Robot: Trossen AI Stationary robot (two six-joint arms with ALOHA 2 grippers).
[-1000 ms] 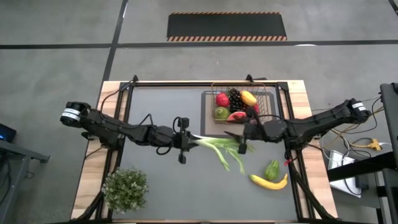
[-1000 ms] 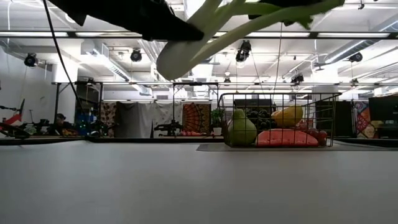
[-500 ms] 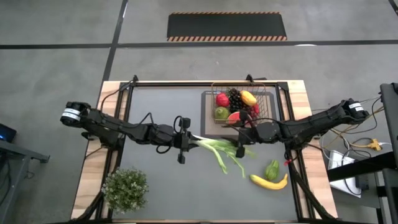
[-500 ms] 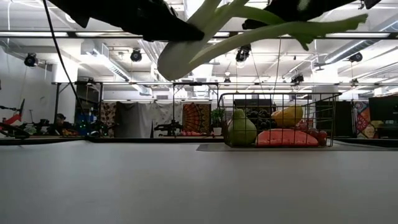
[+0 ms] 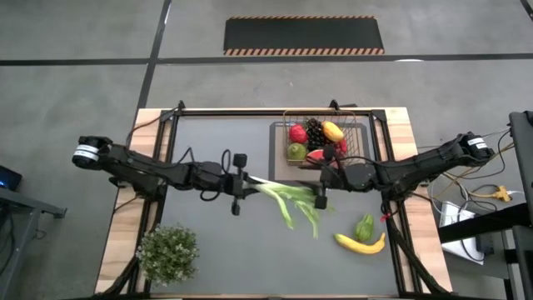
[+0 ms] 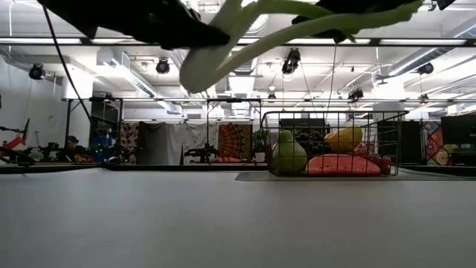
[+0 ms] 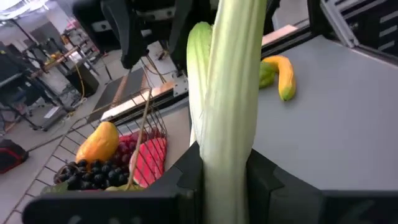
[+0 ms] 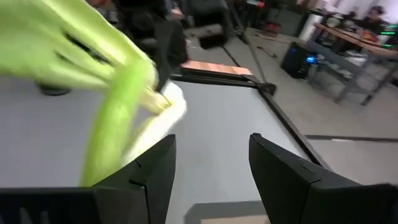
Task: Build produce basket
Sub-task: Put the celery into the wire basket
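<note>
My left gripper (image 5: pixel 241 185) is shut on the long leek (image 5: pixel 287 200) above the middle of the table. The leek's white end (image 6: pixel 195 74) is at the gripper, and its green leaves (image 5: pixel 310 218) reach toward my right gripper (image 5: pixel 320 193). My right gripper is open, nothing is between its fingers (image 8: pixel 208 168), and the leaves (image 8: pixel 118 106) pass beside one finger. The wire basket (image 5: pixel 325 112) at the far right of the table holds an apple, grapes, a mango, a pear and watermelon. A banana (image 5: pixel 360 243) and a green pepper (image 5: pixel 365 227) lie on the table near the right edge. My left gripper pinches the leek's pale stalk (image 7: pixel 225 155) between its two fingers, close to the white end. The fingers come level from the table's left and the leek runs on ahead along them. The leek is lifted clear of the table. My right gripper: I cannot tell whether the leaves touch its finger.
A bushy potted plant (image 5: pixel 166 252) stands at the near left corner. The basket also shows in the low view (image 6: pixel 331 115) at the far right. The grey mat between the plant and the banana is bare.
My left gripper has gone toward the table's left edge, carrying the leek with it. The leek's leaf tips have shifted left with it, and the leek stays clear of the table.
</note>
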